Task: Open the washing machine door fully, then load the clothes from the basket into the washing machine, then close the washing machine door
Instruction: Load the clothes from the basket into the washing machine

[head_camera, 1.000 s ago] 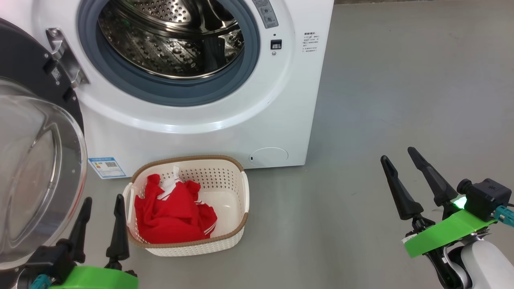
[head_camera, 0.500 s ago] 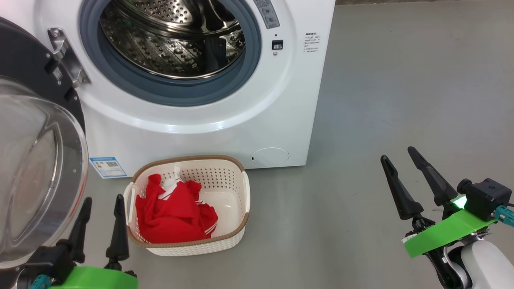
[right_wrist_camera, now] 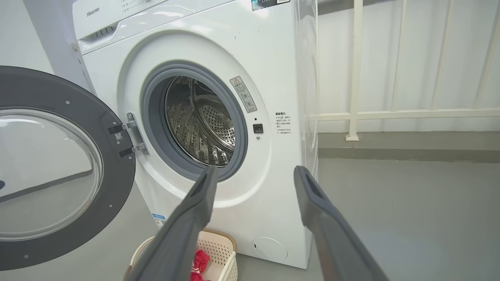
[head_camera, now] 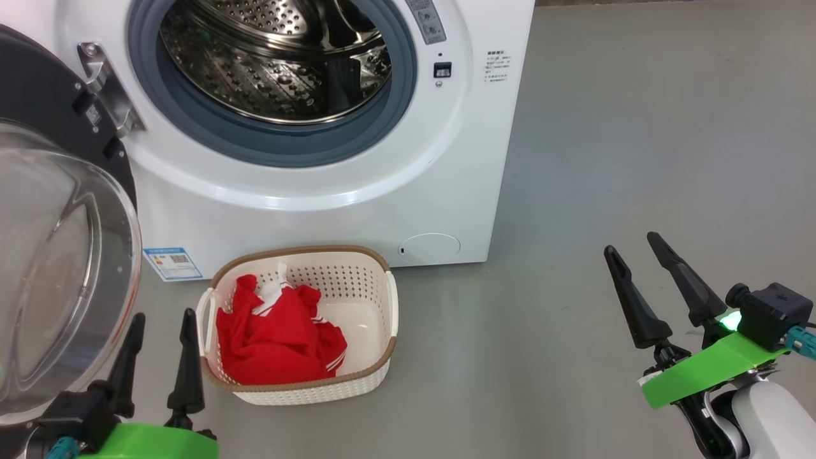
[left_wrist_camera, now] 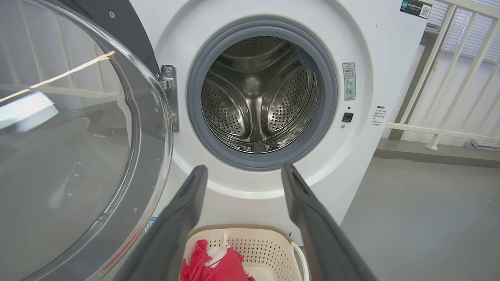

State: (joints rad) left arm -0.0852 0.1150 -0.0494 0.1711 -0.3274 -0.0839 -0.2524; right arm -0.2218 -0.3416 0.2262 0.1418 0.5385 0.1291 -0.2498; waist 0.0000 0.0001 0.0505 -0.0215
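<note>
Clothes (head_camera: 274, 344) lie in the basket (head_camera: 344, 280) beside the spread, empty left gripper (head_camera: 163, 315); right gripper (head_camera: 632, 243) likewise, well apart. The door (head_camera: 38, 83) is cropped.

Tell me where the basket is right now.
In the head view the basket sits on the floor at lower left, directly in front of the washing machine, just right of the left gripper.

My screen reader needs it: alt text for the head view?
White washing machine, round door swung open at left, drum empty. A cream basket of red clothes sits before it; the left claw and right claw stand open below.
</note>
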